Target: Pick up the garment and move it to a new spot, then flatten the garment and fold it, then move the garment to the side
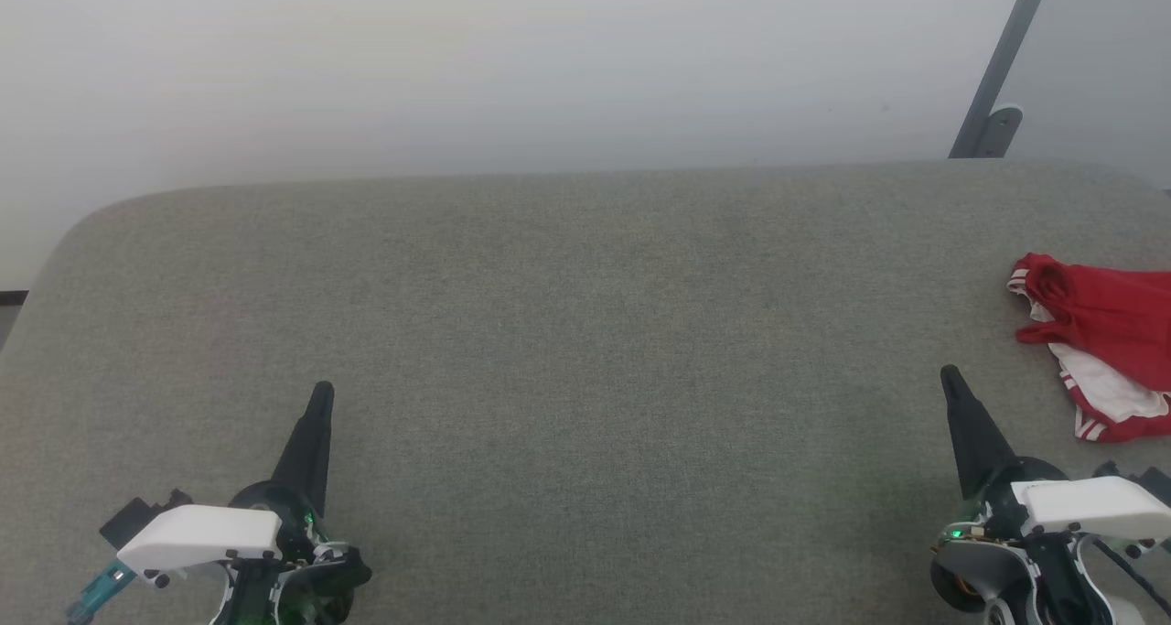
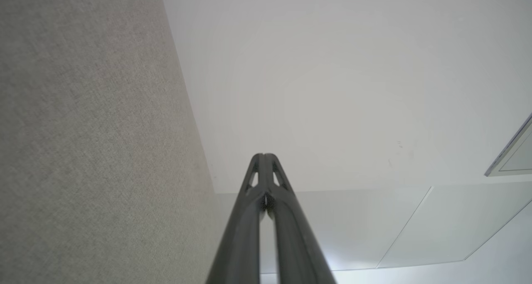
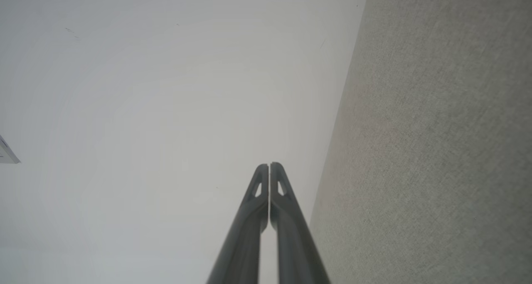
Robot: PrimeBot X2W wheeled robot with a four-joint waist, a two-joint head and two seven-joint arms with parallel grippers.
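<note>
The garment (image 1: 1102, 337), a bright red shirt with white and striped trim, lies bunched at the right edge of the grey table (image 1: 585, 332), partly cut off by the head view's border. My right gripper (image 1: 950, 375) is held above the table at the near right, shut and empty, its tip a short way left of and nearer than the cloth. Far across at the near left, my left gripper (image 1: 322, 391) is shut too, holding nothing. Each wrist view looks along closed fingers: the left gripper (image 2: 263, 155) and the right gripper (image 3: 269, 164) both point past the table edge toward a pale wall.
The table has a rounded far-left corner (image 1: 101, 218) and a straight far edge below a white wall. A grey slanted metal post (image 1: 997, 76) with a bracket stands behind the far right corner. Broad bare tabletop lies between my two arms.
</note>
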